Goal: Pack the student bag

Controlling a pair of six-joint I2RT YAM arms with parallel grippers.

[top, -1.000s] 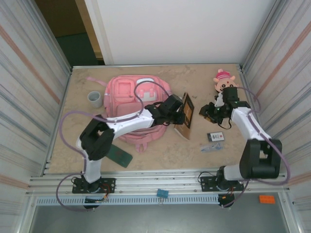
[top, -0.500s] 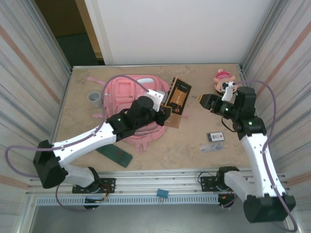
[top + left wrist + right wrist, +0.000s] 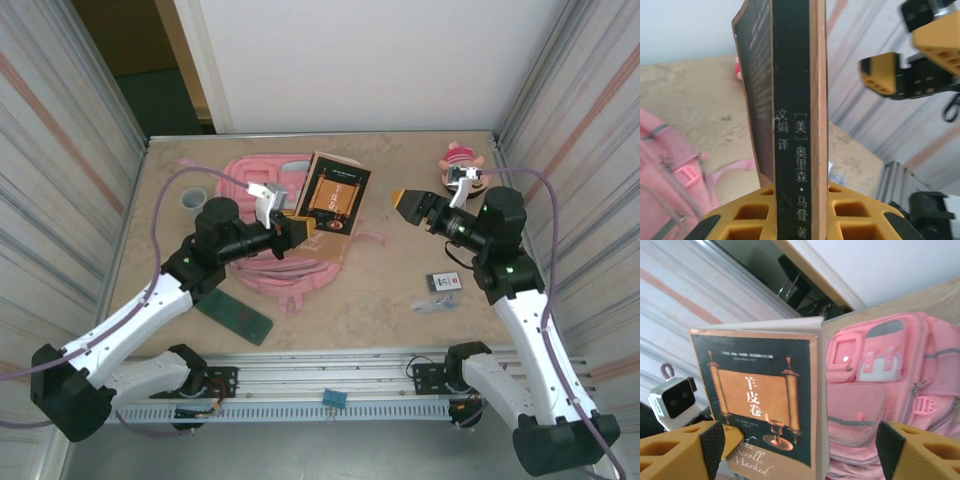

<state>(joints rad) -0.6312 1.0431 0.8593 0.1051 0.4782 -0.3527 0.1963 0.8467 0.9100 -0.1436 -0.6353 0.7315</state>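
- The left gripper [image 3: 301,228] clamps the book [image 3: 335,195] by its spine edge and holds it upright in the air, the spine facing the left wrist camera.
- The right gripper [image 3: 408,207] hangs near the book and faces its cover, jaws spread wide with nothing between them.
- The bag [image 3: 300,276] lies flat at left-centre of the table [image 3: 380,305], front pockets up, below and behind the raised book.
- Whether the bag's main compartment is unzipped cannot be told.
- The step in hand appears to be getting the book to the bag, possibly with a handover between the arms.
- Next, the right gripper would likely need to close on a free edge of the book or hold the bag's mouth open.
- The left could then slide the book inside.
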